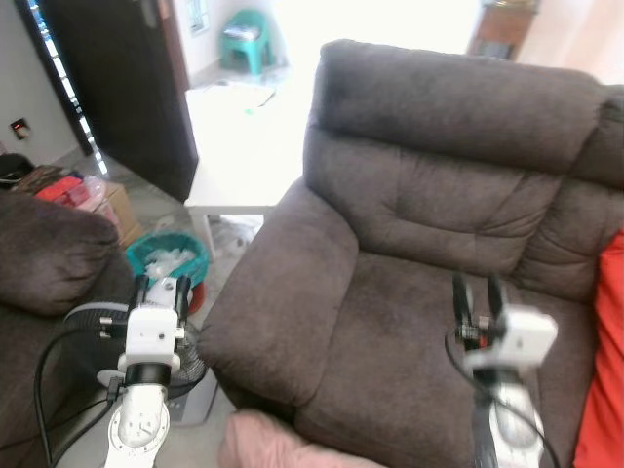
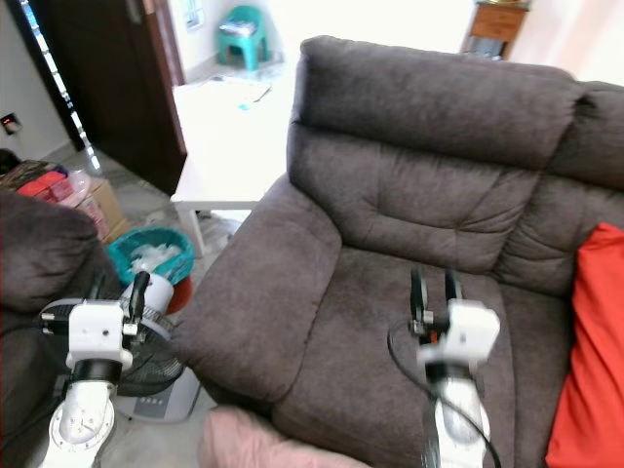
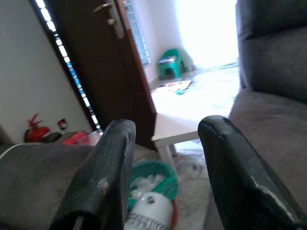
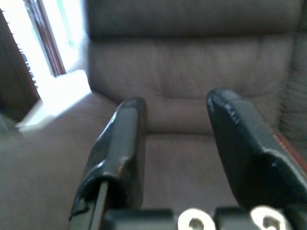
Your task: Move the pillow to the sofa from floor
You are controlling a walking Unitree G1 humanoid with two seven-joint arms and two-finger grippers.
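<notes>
A pale pink pillow [image 1: 263, 441] shows at the bottom edge of the eye views, low in front of the dark brown sofa [image 1: 429, 195]; most of it is cut off. My left gripper [image 1: 161, 290] is raised beside the sofa's left armrest [image 1: 283, 292], open and empty, above the floor fan. Over the sofa seat [image 1: 390, 331] my right gripper [image 1: 478, 292] hangs open with nothing between its fingers. In the right wrist view the sofa back [image 4: 192, 76] lies ahead of the fingers [image 4: 120, 153].
An orange-red cushion [image 2: 585, 351] sits on the sofa at the right. Left of the sofa stand a white low table [image 1: 244, 146], a teal basket [image 1: 166, 258] and a floor fan [image 1: 175, 361]. Another brown armchair [image 1: 49, 263] is at far left; a dark door [image 1: 117, 78] behind.
</notes>
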